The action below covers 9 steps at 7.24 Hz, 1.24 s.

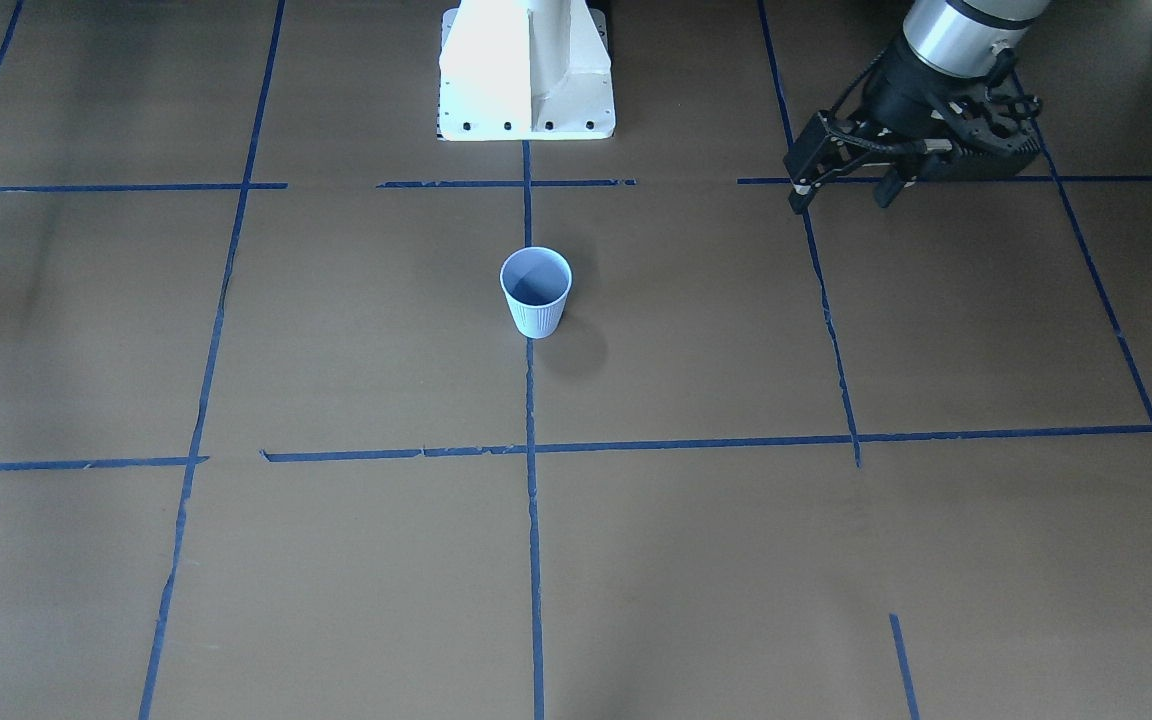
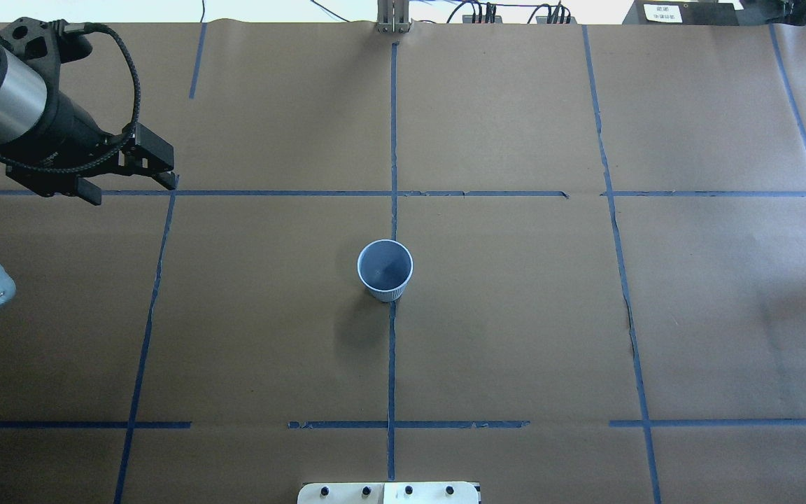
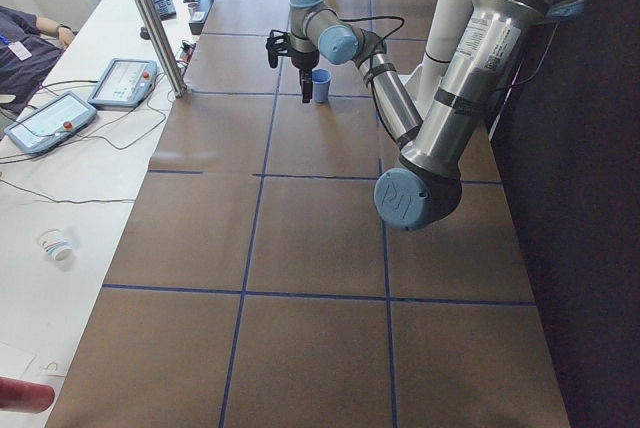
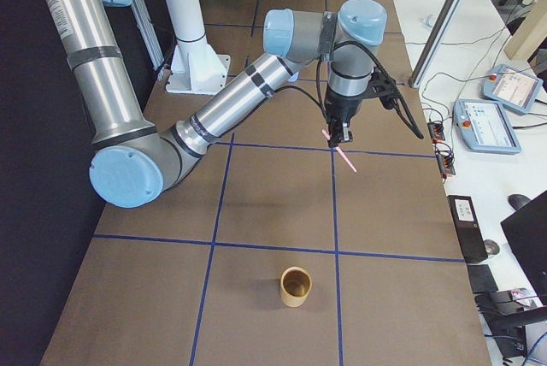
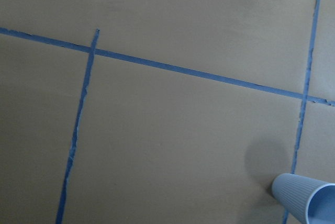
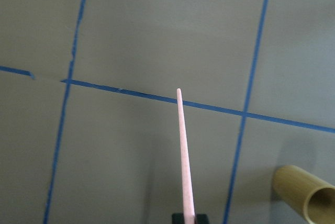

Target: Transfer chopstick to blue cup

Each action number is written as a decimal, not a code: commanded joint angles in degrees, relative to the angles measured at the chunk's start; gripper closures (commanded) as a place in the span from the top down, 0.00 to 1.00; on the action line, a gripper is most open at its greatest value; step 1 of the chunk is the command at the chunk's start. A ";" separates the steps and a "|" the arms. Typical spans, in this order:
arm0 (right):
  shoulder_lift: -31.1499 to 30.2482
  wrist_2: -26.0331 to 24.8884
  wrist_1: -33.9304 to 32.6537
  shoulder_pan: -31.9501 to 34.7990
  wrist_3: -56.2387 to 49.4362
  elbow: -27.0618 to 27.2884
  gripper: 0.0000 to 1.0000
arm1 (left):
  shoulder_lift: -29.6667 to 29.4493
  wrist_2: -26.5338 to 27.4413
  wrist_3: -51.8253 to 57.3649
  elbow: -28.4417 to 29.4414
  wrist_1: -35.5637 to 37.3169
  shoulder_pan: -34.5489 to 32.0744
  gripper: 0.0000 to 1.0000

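Observation:
The blue cup (image 1: 536,290) (image 2: 385,269) stands upright near the table's middle, on the centre tape line; the left wrist view catches its ribbed wall (image 5: 301,198) at the bottom right. My left gripper (image 1: 836,203) (image 2: 133,192) hangs open and holds nothing, well off to the cup's side above a tape crossing. The pink chopstick (image 6: 184,156) (image 4: 343,157) is pinched at one end in my right gripper (image 6: 189,217) (image 4: 339,135), which is shut on it. It hangs above a tape crossing, out of the overhead and front-facing views. The blue cup is mostly hidden behind the arm in the exterior right view.
A tan cup (image 4: 296,286) (image 6: 306,195) stands on the table near the right gripper, towards that end of the table. The robot's white base (image 1: 526,70) sits at the table's edge. Teach pendants (image 3: 55,118) and cables lie on a side bench.

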 commanded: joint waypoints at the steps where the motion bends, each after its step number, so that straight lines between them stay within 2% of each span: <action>1: 5.39 3.55 0.01 -10.66 21.02 4.44 0.00 | 4.36 -0.01 10.33 0.40 0.19 -4.64 1.00; 3: 14.68 2.70 0.53 -24.26 47.88 6.58 0.00 | 8.67 -0.09 20.97 1.27 0.11 -9.74 1.00; 4: 18.99 1.65 0.54 -28.86 56.63 6.93 0.00 | 9.91 -0.18 26.50 3.19 0.11 -12.90 1.00; 5: 22.16 1.46 0.71 -32.47 63.94 7.80 0.00 | 10.61 -1.14 33.00 6.08 0.11 -16.32 1.00; 6: 24.72 -0.80 0.80 -37.03 68.19 7.72 0.00 | 10.88 -5.15 40.63 10.72 0.02 -20.44 1.00; 7: 26.83 -3.17 0.97 -41.69 72.23 7.37 0.00 | 10.88 -6.41 49.32 15.47 0.02 -24.49 1.00; 9: 27.55 -9.14 10.77 -50.04 82.68 5.45 0.00 | 11.67 -6.60 59.31 22.08 -0.24 -28.82 1.00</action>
